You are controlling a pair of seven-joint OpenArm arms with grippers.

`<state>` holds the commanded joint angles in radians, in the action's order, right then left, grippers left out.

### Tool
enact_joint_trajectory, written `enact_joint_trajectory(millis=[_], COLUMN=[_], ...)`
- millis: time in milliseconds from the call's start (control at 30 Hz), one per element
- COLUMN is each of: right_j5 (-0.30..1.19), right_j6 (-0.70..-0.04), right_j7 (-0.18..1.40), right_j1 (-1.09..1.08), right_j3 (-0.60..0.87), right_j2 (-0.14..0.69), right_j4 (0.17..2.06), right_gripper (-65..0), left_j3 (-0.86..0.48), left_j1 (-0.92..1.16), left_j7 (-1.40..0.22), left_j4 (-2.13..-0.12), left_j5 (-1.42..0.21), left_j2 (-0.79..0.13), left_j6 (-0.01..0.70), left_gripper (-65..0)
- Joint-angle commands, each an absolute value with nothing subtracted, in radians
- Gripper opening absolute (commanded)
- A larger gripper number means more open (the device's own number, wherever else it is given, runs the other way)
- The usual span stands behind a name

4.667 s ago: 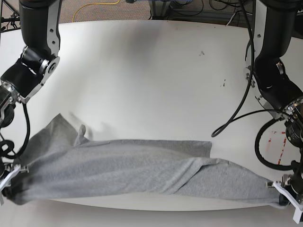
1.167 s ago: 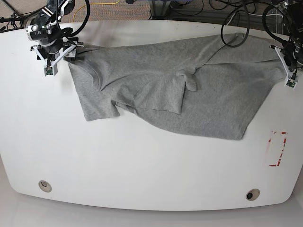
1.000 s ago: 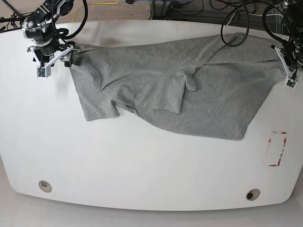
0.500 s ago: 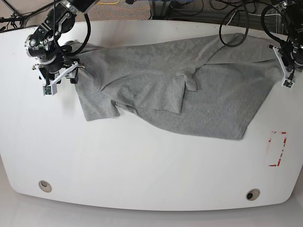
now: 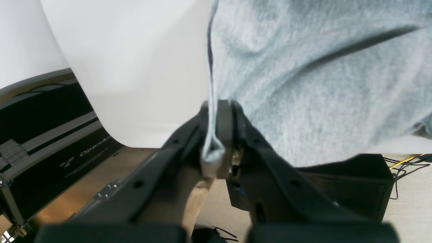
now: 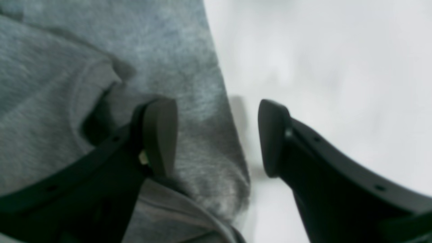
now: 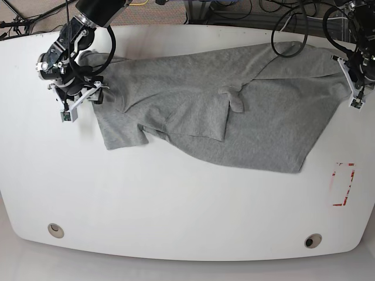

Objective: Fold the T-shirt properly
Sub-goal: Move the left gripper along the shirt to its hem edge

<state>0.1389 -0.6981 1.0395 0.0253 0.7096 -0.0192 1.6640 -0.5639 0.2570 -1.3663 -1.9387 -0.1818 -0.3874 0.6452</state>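
white table (image 7: 176, 222), shirt (image 7: 234, 105) spread crumpled along far side, long axis left-right. left gripper (image 5: 216, 135) pinching its edge; right gripper (image 6: 216, 135) jaws apart, straddling opposite edge, nearer sleeve.

The white oval worktop (image 7: 176, 216) lies bare from 3 round to 9 o'clock, while the crumpled heather-grey cotton T-shirt (image 7: 234, 111) blocks the 12 o'clock half between the left pincer (image 7: 353, 88) and right pincer (image 7: 82, 100).

Base camera is looking straight down on the table (image 7: 176, 205); both wrist cameras are viewing its T-shirt (image 7: 234, 105) edges close-up.
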Motion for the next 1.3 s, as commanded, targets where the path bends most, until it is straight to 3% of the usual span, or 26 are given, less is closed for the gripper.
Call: enact_joint_trajectory(millis=[167, 467, 633, 733, 767, 1033, 1100, 1300], right_j5=[0.136, 0.134, 0.134, 0.136, 0.136, 0.134, 0.134, 0.134], right_j6=[-0.698, -0.698, -0.698, -0.698, -0.698, -0.698, -0.698, -0.698], right_j7=[0.954, 0.946, 0.949, 0.951, 0.951, 0.980, 0.981, 0.986], right_j1=[0.030, 0.030, 0.030, 0.030, 0.030, 0.030, 0.030, 0.030], right_j3=[0.705, 0.705, 0.704, 0.704, 0.704, 0.704, 0.704, 0.704], right_j2=[-0.021, -0.018, -0.021, -0.022, -0.022, -0.021, -0.021, -0.021], right_j4=[1.600, 1.560, 1.560, 1.560, 1.560, 1.590, 1.604, 1.632], right_gripper=[-29.3, -31.5, -51.4, -63.6, -65.0, -65.0, -65.0, -65.0], left_j3=[-0.565, -0.568, -0.565, -0.565, -0.567, -0.568, -0.570, -0.570], left_j1=[0.254, 0.254, 0.254, 0.252, 0.252, 0.211, 0.179, 0.035], left_j7=[-1.366, -1.366, -1.366, -1.366, -1.366, -1.366, -1.366, -1.368], left_j4=[-1.939, -1.939, -1.939, -1.939, -1.939, -1.939, -1.939, -1.934], left_j5=[-0.182, -0.182, -0.182, -0.182, -0.182, -0.182, -0.182, -0.182], left_j2=[-0.387, -0.390, -0.390, -0.390, -0.390, -0.390, -0.387, -0.386], left_j6=[0.645, 0.645, 0.645, 0.645, 0.645, 0.644, 0.644, 0.642], left_gripper=[-65.0, -65.0, -64.6, -57.5, -54.2, -31.2, -28.3, -27.5])
